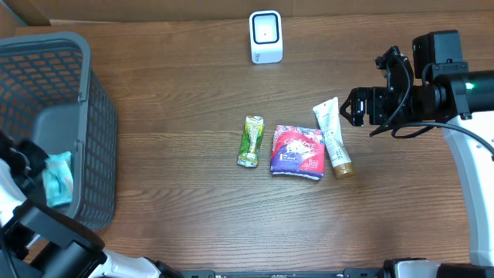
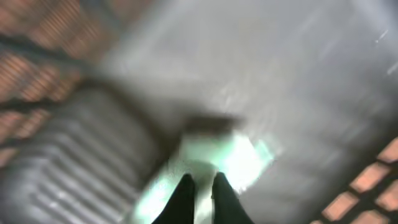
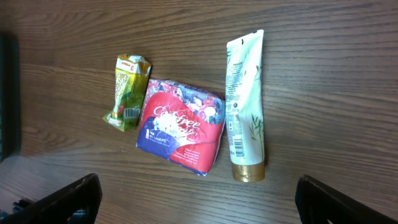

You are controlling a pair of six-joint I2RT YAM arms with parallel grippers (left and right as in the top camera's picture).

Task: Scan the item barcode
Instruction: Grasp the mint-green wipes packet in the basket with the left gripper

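- The teal packet (image 1: 58, 179) lies inside the grey basket (image 1: 99, 154), at the table's 9 o'clock edge in the overhead view.
- The left gripper (image 2: 202, 198) reaches down into that basket. Its two dark fingers (image 2: 183, 200) are drawn together with barely a slit between them, their tips on the pale green face of the teal packet (image 2: 230, 158).
- The left wrist view is badly blurred, so no label or barcode can be read on the packet.
- The white scanner (image 1: 265, 36) stands at 12 o'clock on the wooden table (image 1: 177, 93), well apart from the basket.
- Three other items lie in a row near the table's middle, at about 6 o'clock from the scanner.
- The green snack packet (image 1: 250, 141) is at the 9 o'clock end of the row, lying flat, just beside the next item but apart from it.
- The red and purple pack (image 1: 298, 151) sits in the middle.
- The white tube (image 1: 333, 137) is at the 3 o'clock end. It is close against the pack's side, with its gold cap pointing toward 5 o'clock.
- The right gripper (image 1: 351, 106) hangs at the 3 o'clock side, near the tube's flat end. Its jaws are spread wide and hold nothing.
- In the right wrist view, the right gripper's fingers (image 3: 68, 199) show only at the bottom corners. The row of three items lies on the table beyond them.
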